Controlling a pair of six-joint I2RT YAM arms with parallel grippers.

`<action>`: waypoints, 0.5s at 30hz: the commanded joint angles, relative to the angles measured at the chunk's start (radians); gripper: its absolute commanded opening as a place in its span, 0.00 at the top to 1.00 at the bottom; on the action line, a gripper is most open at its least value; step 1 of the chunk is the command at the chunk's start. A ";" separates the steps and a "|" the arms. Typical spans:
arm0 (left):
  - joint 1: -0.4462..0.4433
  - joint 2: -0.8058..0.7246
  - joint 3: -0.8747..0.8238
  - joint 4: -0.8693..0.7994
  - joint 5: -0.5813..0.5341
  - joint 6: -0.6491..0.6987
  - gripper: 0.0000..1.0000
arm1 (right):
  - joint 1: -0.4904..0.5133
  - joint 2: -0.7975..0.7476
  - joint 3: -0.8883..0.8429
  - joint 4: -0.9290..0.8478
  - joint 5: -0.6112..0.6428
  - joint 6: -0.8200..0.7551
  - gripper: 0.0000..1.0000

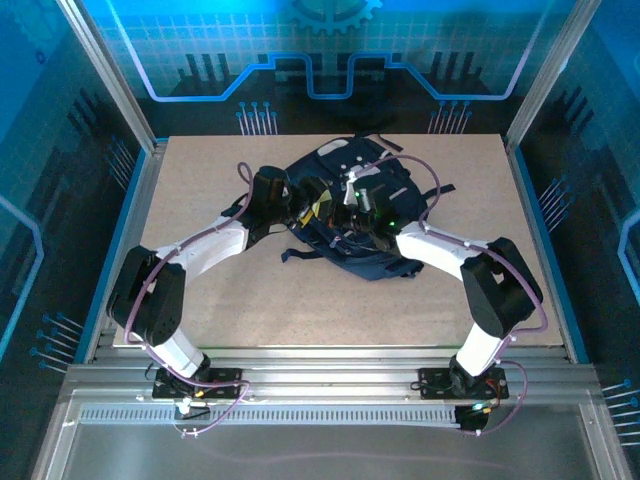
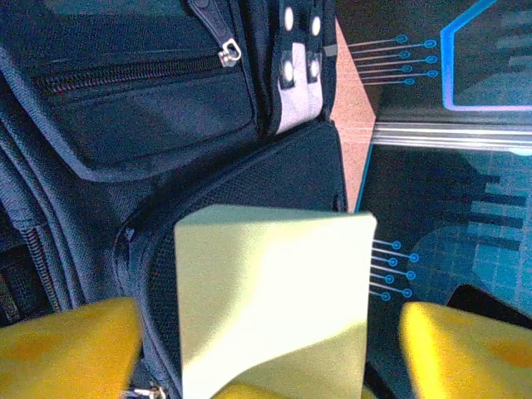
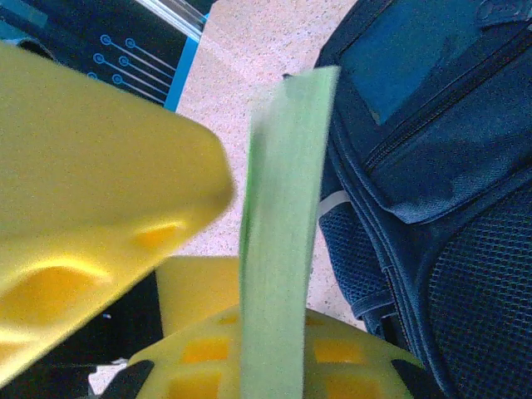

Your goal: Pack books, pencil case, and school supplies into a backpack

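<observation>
Tan speckled table top was seen, w/ alu. rails laid along its near edge. Gridded blue backdrop was noted behind, a gear graphic set up top & circuit-line prints drawn just above the far edge.

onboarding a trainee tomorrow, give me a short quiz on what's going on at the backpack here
1. True or false: the jaws of the left gripper stand open, not touching the pale-green block between them.
2. What does the right gripper pinch? A) an orange book B) the pale-green block C) a backpack strap
3. What large thing lies on the table?
Key: 1 true; 2 B; 3 the navy backpack.
</observation>
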 commanded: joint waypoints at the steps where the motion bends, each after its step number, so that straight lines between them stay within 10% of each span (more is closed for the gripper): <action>1: -0.016 -0.032 0.084 -0.145 -0.036 0.142 0.01 | -0.036 -0.077 -0.036 -0.001 -0.006 -0.014 1.00; 15: -0.256 0.151 0.458 -0.486 -0.218 0.868 0.01 | -0.417 -0.431 -0.165 -0.442 -0.008 -0.102 1.00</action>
